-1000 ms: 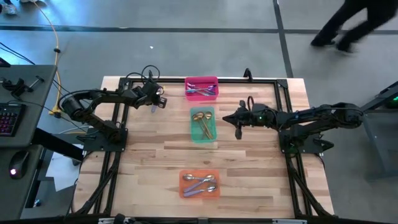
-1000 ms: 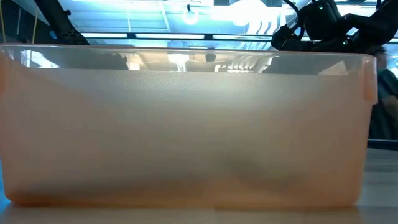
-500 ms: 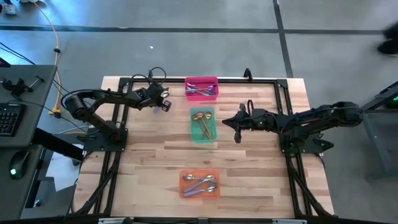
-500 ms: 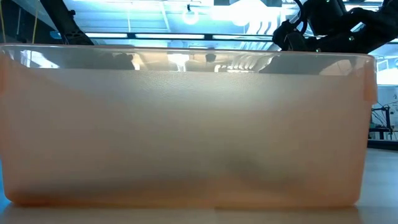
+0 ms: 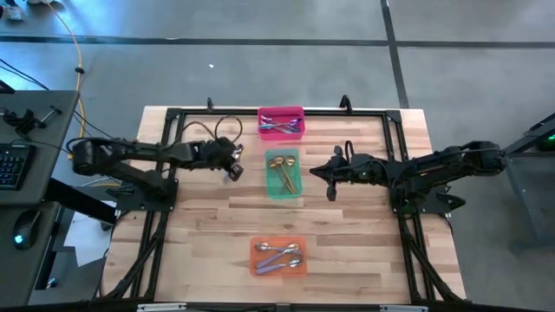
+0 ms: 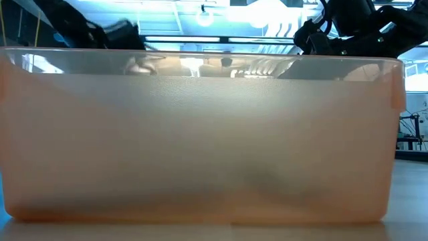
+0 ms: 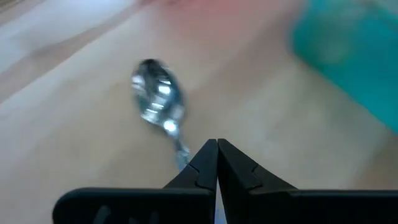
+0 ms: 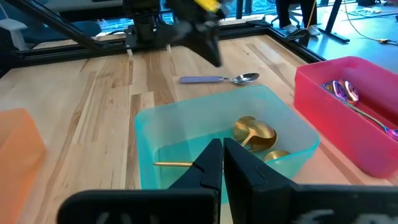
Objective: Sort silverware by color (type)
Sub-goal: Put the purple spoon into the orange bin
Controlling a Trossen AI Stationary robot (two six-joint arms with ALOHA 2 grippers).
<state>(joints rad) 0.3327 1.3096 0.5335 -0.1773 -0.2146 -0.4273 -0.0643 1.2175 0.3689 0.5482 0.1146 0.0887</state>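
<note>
- We see a wooden table (image 5: 208, 234) with a dark frame along its edges and three bins in a line down its middle.
- The left arm (image 5: 139, 156) reaches across towards the green bin; the right arm (image 5: 434, 165) reaches in from the other side.
- The orange bin (image 5: 278, 257) sits nearest the front edge and fills the low view (image 6: 200, 147); a few silver spoons with pale handles (image 5: 279, 255) lie in it.
- The green bin (image 5: 283, 173) is in the middle and holds gold spoons (image 5: 284, 170).
- The pink bin (image 5: 281, 122) is at the far edge and holds purple pieces (image 5: 281, 127).
- The left gripper (image 5: 234, 172) is low, just beside the green bin on its left; in its wrist view the fingers (image 7: 198, 167) are pressed together.
- The right gripper (image 5: 329, 187) hangs just right of the green bin, fingers (image 8: 208, 163) together, holding nothing.
- One silver spoon with a lavender handle (image 8: 219, 79) lies on the bare wood beside the green bin. In the left wrist view its bowl (image 7: 157, 98) shows ahead of the fingertips; we cannot tell whether they touch the handle.
</note>
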